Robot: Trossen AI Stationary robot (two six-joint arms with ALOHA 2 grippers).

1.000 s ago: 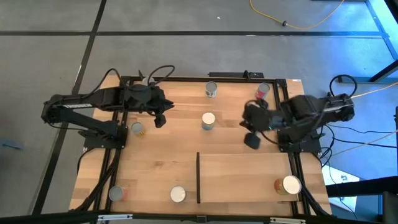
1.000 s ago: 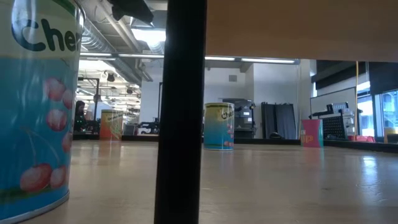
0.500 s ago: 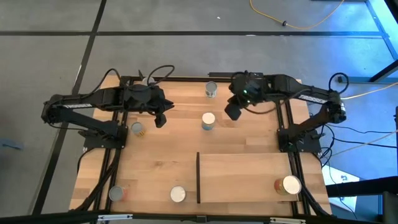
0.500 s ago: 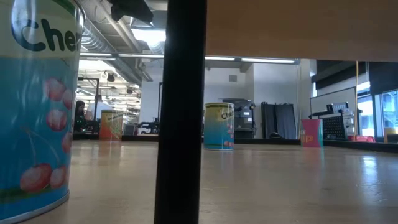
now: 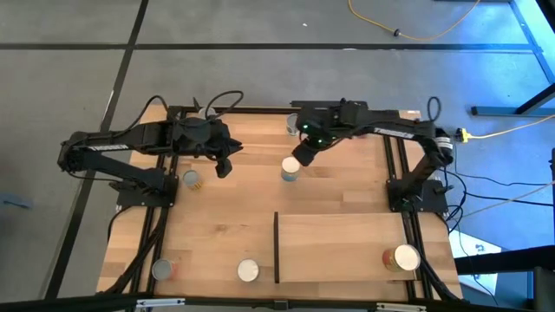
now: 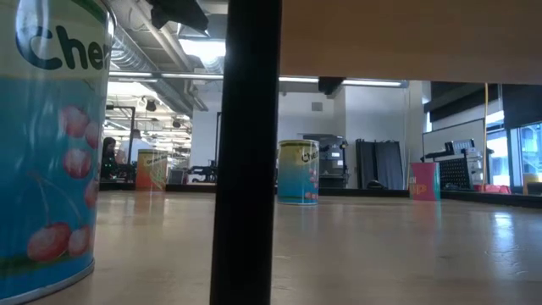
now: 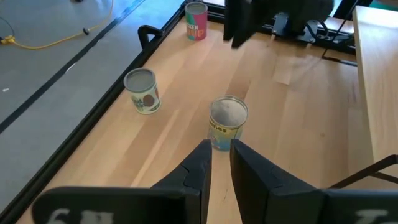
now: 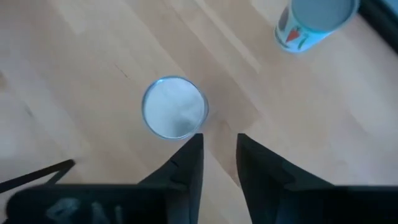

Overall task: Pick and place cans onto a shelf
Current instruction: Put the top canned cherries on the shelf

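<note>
1. The right gripper (image 5: 301, 159) reaches out over the middle of the tabletop (image 5: 225, 225), hanging just beside the white-topped can (image 5: 290, 167) that stands near the centre.
2. In the right wrist view its two dark fingers (image 8: 186, 163) stand slightly apart with a narrow gap between them; nothing sits in that gap, and the white-topped can (image 8: 174, 115) lies just ahead of the tips.
3. A second can with a pale top (image 5: 295, 125) stands near the far edge of the tabletop, beyond the right gripper.
4. The left gripper (image 5: 224, 166) hangs over the left part of the tabletop, well apart from the central can; its jaws are a little spread and empty, as the left wrist view shows.
5. A red-labelled can (image 7: 196, 21) stands at the far right corner area.
6. Another can (image 5: 191, 179) sits by the left edge, next to the left arm's base.
7. Two cans (image 5: 161, 269) stand along the near edge, one at the left corner, one with a white top (image 5: 248, 270) just left of the shelf's black strip.
8. The shelf (image 5: 338, 247) lies in the near right quarter, carrying one can (image 5: 404, 257) at its right end.
</note>
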